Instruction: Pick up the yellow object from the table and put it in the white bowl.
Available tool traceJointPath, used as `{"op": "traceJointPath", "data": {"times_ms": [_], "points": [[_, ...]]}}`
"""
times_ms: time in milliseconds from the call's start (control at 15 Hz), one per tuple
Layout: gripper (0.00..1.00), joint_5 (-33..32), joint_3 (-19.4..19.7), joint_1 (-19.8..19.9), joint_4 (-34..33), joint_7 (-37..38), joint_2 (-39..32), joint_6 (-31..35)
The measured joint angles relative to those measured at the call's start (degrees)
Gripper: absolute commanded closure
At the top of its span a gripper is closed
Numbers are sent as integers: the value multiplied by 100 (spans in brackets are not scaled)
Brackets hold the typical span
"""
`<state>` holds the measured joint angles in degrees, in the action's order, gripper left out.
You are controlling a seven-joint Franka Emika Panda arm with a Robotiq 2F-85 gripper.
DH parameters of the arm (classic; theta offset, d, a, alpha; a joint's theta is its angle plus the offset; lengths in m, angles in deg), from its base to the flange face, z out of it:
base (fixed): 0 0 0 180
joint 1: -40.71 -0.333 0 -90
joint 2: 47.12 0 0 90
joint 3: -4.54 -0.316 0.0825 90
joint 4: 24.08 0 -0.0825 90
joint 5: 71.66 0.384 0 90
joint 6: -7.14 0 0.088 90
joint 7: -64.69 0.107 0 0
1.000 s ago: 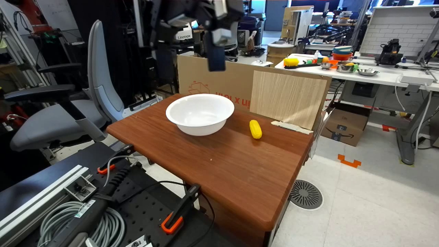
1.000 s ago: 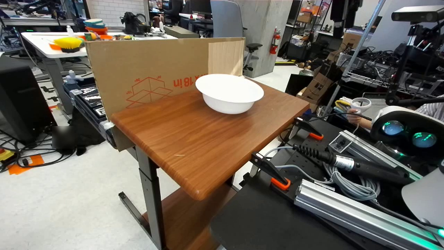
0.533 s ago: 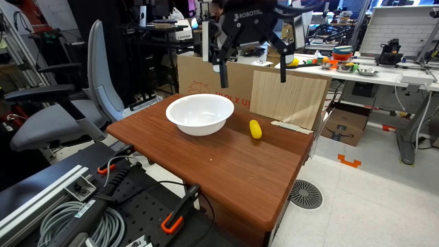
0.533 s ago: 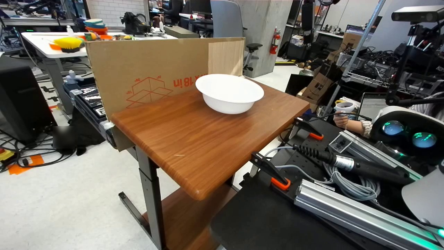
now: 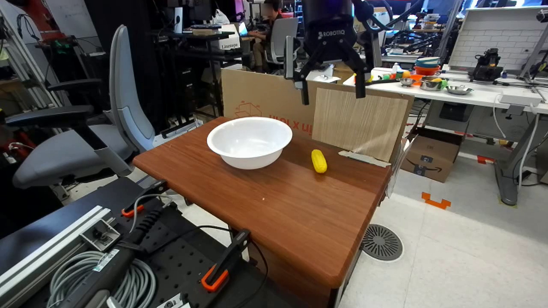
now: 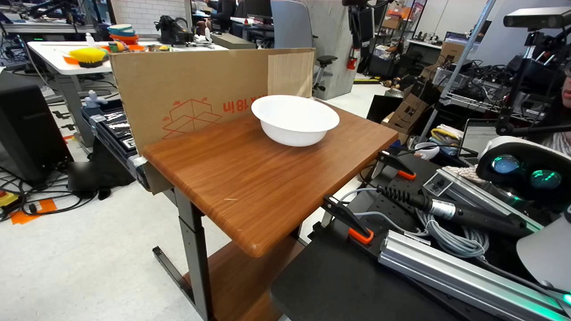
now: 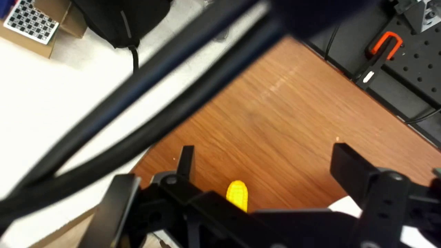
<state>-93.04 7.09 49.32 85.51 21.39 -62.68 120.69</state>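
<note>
On the tabletop (image 5: 291,214) the yellow object (image 5: 319,161) is lying untouched, apart from the upright bowl (image 5: 249,160), so neither the pick nor the drop is looking done. Well above, the tool (image 5: 333,99) is hanging with its jaws standing wide apart and is holding nothing; lowering, grasping, carrying and releasing are all apparently remaining. The wrist view is showing the yellow object partly hidden by the tool and off centre between the jaws, so some sideways aiming is probably waiting too. Around these, the smooth reddish-brown tabletop is showing its grain, and behind it in both exterior views cardboard (image 5: 265,92) is standing, a pale panel (image 5: 361,124) against its face. Clamps (image 5: 231,252) are sitting near the opposite edge, by a black perforated board (image 5: 184,252). Farther out, a grey chair (image 5: 64,156) and a cluttered white desk (image 5: 488,90) are standing over a pale floor (image 5: 462,248).
</note>
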Motion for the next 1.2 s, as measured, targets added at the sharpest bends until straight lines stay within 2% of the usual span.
{"op": "traceJointPath", "data": {"times_ms": [333, 600, 933, 1200], "points": [[0, 261, -101, -262, -696, 556, -795, -141], [0, 627, -67, -216, -1148, 1242, -1472, -173], [0, 729, -76, -4, -1729, 1012, -2025, -262], [0, 731, -121, 12, -2215, 742, -2307, -343]]}}
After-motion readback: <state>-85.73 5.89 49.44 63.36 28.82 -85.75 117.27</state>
